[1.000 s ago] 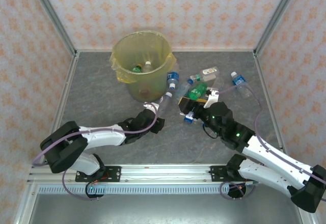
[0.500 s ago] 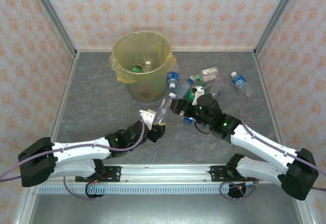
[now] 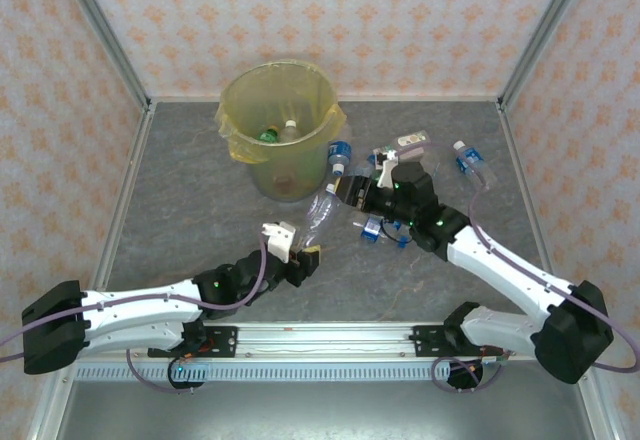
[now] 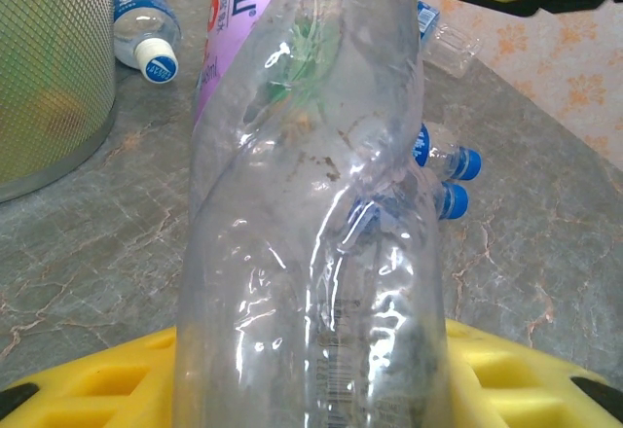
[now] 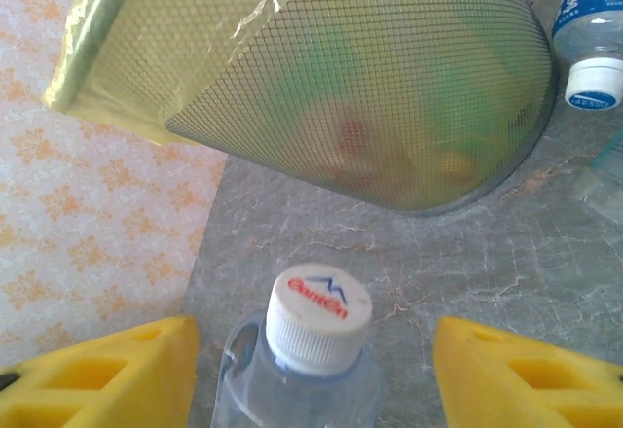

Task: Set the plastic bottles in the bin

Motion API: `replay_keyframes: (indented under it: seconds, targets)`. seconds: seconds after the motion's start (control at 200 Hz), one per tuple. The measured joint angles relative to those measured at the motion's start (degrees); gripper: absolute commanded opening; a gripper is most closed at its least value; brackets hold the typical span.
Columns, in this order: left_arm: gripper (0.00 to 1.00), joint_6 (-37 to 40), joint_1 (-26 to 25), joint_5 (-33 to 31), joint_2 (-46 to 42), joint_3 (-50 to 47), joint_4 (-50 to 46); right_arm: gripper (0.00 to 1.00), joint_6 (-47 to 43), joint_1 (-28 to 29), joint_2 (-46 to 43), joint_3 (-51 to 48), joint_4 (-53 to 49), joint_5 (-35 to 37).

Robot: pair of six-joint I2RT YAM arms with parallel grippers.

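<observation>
One bin (image 3: 290,172), two arms (image 3: 150,305), two bottles (image 3: 290,128) inside bin, six or seven more outside, cluster hard to count.

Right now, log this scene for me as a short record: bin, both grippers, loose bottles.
bin: upright at the back of the table, yellow liner, at least two bottles inside
left gripper: shut on the clear crushed bottle, gripped near one end
right gripper: open, jaws either side of a white-capped bottle, gaps on both sides
loose bottles: several lie right of the bin, including a blue-labelled bottle beside it and a far-right bottle on its own
task: unfinished
</observation>
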Motion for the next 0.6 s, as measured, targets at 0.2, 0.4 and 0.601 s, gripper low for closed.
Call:
replay_keyframes:
  seconds: [0.2, 0.4, 0.601]
  targets:
    - [0.51, 0.04, -0.79, -0.11, 0.00, 0.00, -0.02, 0.55, 0.61, -1.14, 2.64, 0.59, 0.70, -3.96]
    - [0.51, 0.22, -1.49, -0.24, 0.04, 0.07, -0.04, 0.51, 0.61, -1.55, 4.57, 0.74, 1.05, -5.46]
    - [0.51, 0.24, -1.46, -0.63, 0.13, 0.17, -0.50, 0.48, 0.63, -2.12, 5.86, 0.74, 1.51, -7.06]
